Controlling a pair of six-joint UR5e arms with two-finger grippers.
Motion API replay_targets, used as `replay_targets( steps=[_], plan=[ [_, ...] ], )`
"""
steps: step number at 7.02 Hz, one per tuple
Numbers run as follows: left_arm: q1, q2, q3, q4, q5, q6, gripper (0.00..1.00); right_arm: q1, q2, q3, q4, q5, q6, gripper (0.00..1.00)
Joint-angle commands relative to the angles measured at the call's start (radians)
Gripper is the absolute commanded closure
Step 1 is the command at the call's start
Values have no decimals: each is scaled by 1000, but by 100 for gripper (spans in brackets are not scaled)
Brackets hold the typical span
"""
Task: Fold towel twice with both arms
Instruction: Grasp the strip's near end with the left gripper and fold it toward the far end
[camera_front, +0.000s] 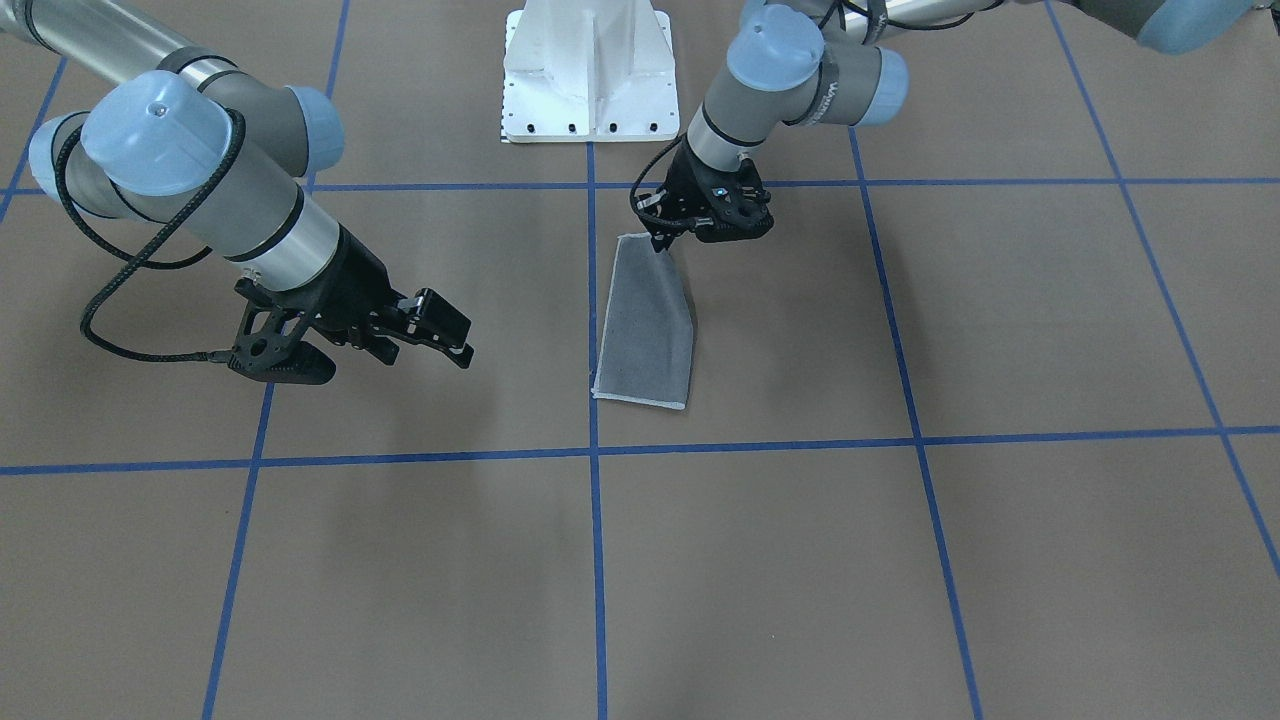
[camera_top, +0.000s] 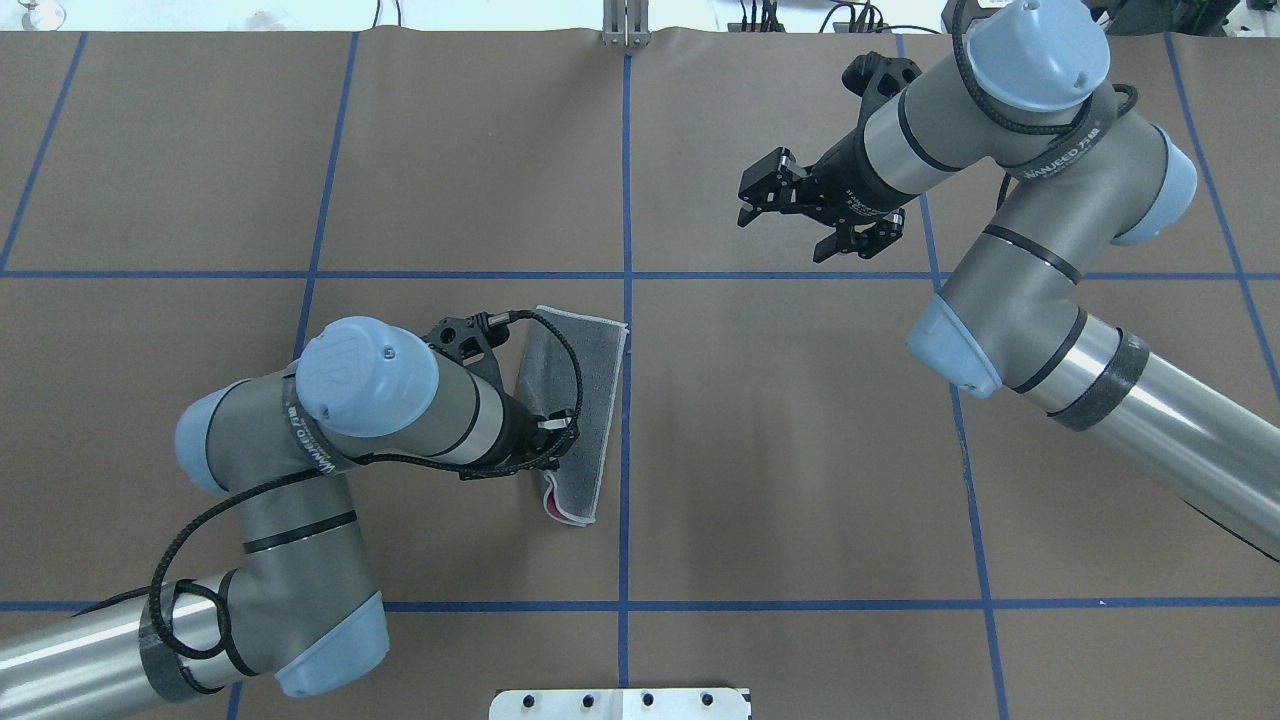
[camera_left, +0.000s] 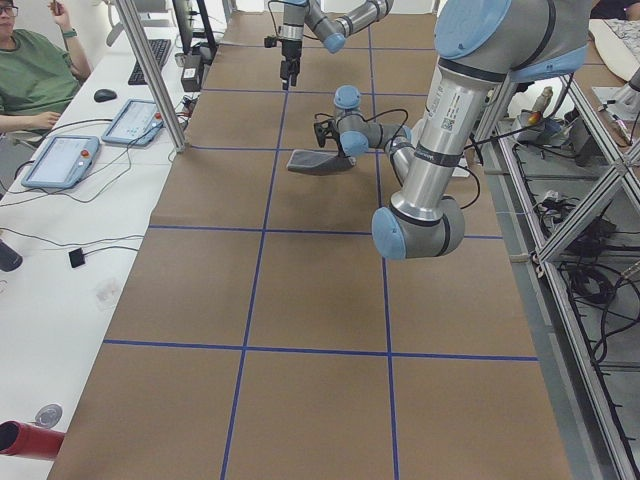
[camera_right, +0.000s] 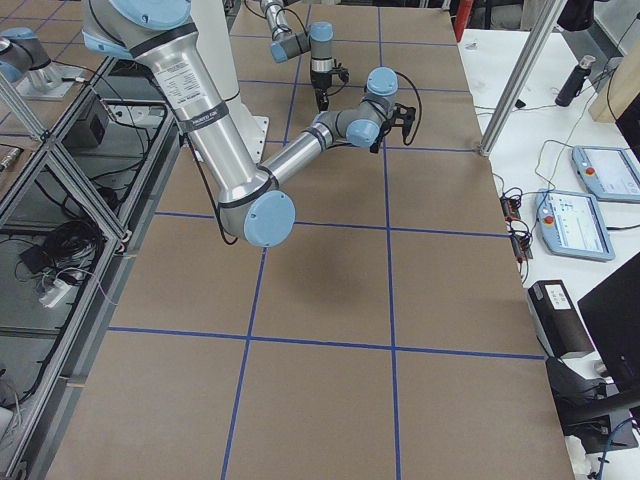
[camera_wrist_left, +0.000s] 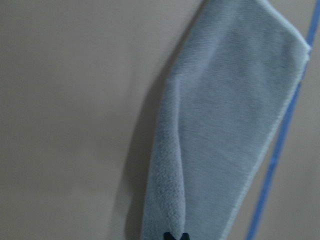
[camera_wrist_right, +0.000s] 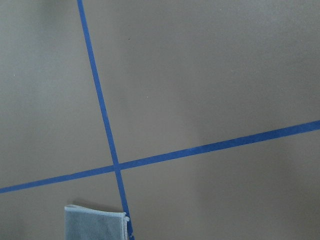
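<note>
Grey towel (camera_front: 645, 330) corner in left tool (camera_front: 661, 241)

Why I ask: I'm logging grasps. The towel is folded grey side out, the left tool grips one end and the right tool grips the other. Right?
Not quite. The right tool is open and apart from the towel, gripping nothing, as the overhead exterior view shows. The rest stands: grey side out, left tool gripping one end.

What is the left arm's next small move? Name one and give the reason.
Probably carry the pinched end forward, away from the robot, and lay it over the far end. The left gripper is shut on the raised near end of the once-folded towel. The right gripper is open, clear of it.
</note>
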Motion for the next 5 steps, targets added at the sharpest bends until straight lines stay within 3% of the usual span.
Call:
replay_targets(
  steps=[1, 5],
  plan=[
    [-70, -84, 22, 46, -1, -39, 100, 0, -1, -2, 0, 0, -4, 0],
    [-178, -164, 259, -33, -16, -58, 100, -3, -1, -5, 0, -2, -6, 0]
  ],
)
